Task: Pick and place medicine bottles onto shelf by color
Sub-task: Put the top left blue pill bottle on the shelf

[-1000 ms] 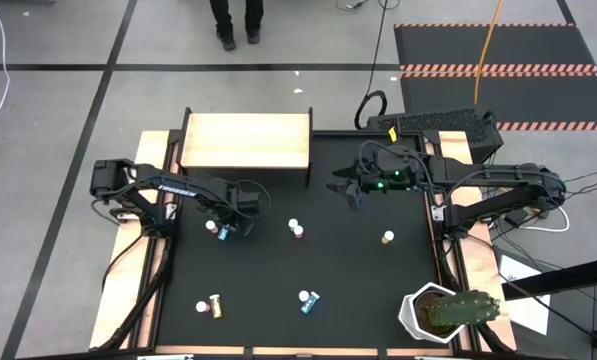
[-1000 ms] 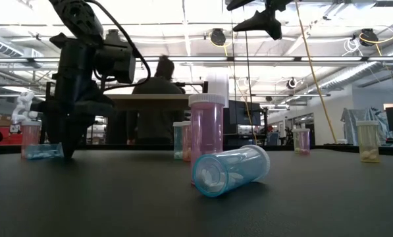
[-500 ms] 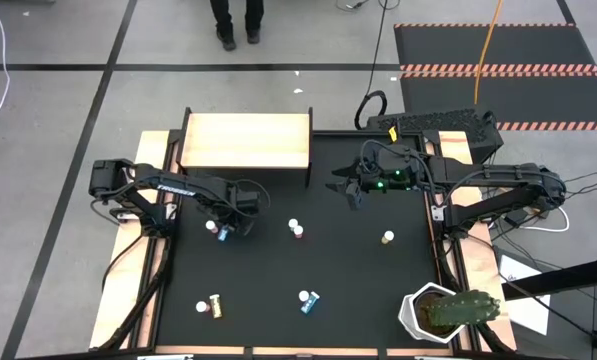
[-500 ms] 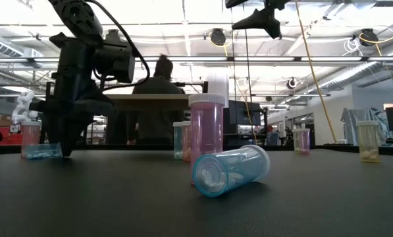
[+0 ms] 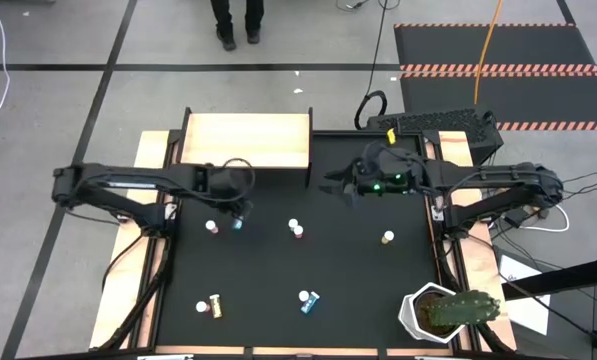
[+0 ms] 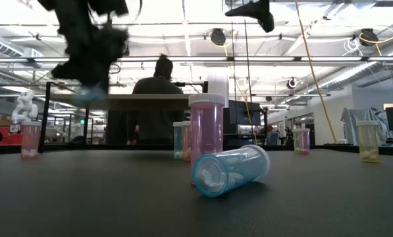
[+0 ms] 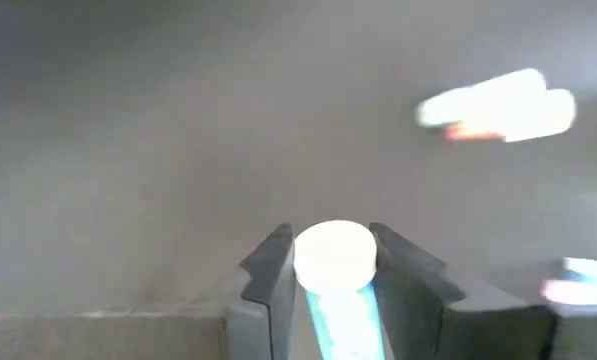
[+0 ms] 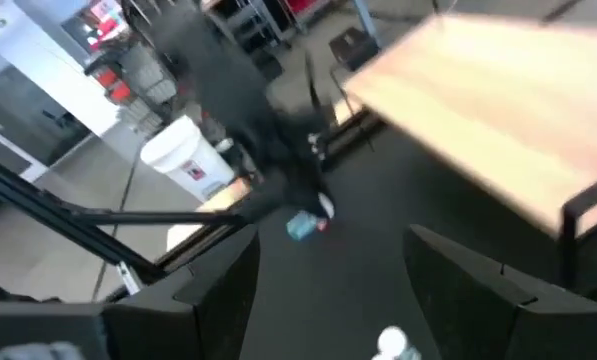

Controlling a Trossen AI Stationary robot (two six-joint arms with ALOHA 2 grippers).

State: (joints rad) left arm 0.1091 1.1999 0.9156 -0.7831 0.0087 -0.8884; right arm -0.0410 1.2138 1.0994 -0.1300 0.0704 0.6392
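Observation:
My left gripper [image 5: 236, 216] hangs over the mat's left half, just near of the shelf [image 5: 246, 140], shut on a blue medicine bottle [image 7: 335, 258] with a white cap. A red bottle [image 5: 213, 228] stands on the mat beside it. More bottles sit on the mat: a red one [image 5: 298, 232] at the middle, a yellow one [image 5: 387, 238] at the right, and a yellow [image 5: 215, 305] and a blue one [image 5: 308, 299] lying on their sides near the front. My right gripper [image 5: 338, 187] hovers open at the mat's far middle. My left gripper pinches the blue bottle between its two fingers [image 7: 268, 280]. The blue body [image 7: 343, 318] runs back along the fingers, and the white cap sits at the fingertips. The fingers slant down from above. The bottle is lifted clear of the mat.
A white pot with a green cactus [image 5: 448, 310] stands at the mat's near right corner. A person stands beyond the table's far edge [image 5: 238, 20]. Pale wooden strips [image 5: 128, 270] flank the black mat. In the low view, a red upright bottle [image 6: 206, 128] and a lying blue one [image 6: 230, 170] stand close.
My left gripper has risen from the mat with the blue bottle and tipped less steeply. The bottle, which lay on its side on the mat, now hangs clear of it. The red bottle beside it has stayed in place.

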